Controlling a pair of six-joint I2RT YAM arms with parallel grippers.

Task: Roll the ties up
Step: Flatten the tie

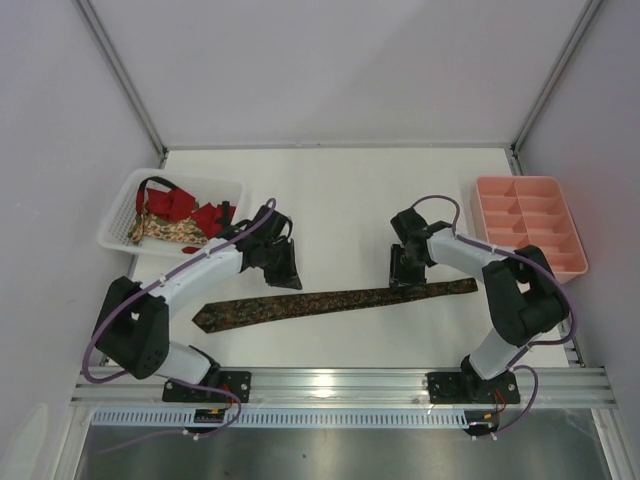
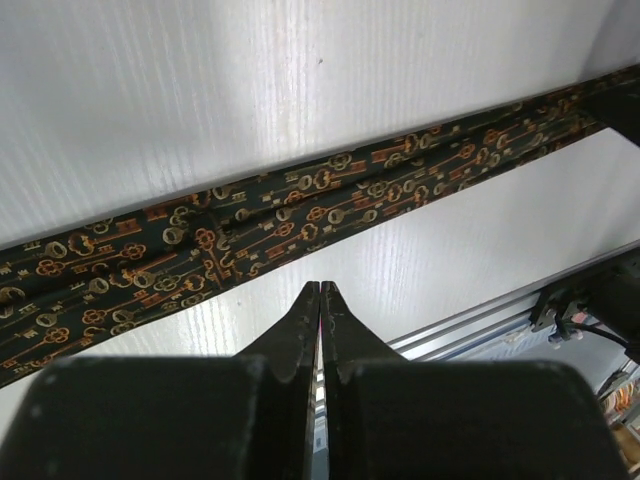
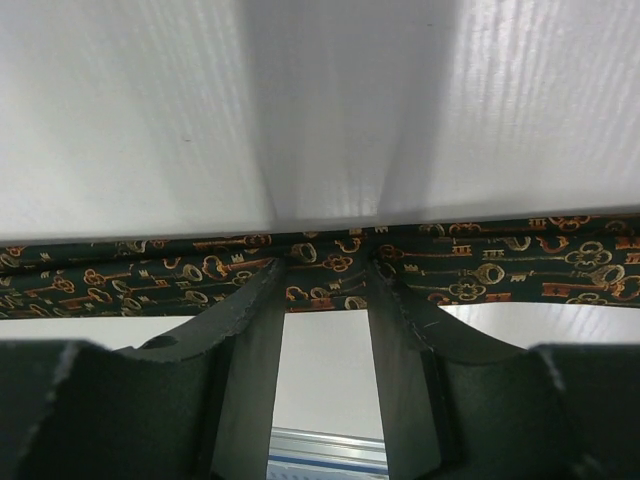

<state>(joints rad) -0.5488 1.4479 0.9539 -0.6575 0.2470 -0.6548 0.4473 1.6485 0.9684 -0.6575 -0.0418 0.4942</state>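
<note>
Tie (image 1: 340, 300) lies stretched across your desk (image 1: 350, 200). Your left tool (image 2: 320, 290) is closed on nothing just beside it; your right tool (image 3: 328, 275) stands open, tips at its edge.

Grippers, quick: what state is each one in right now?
Left gripper: closed, holding nothing.
Right gripper: open, poised at the key-patterned tie, gripping nothing.
</note>
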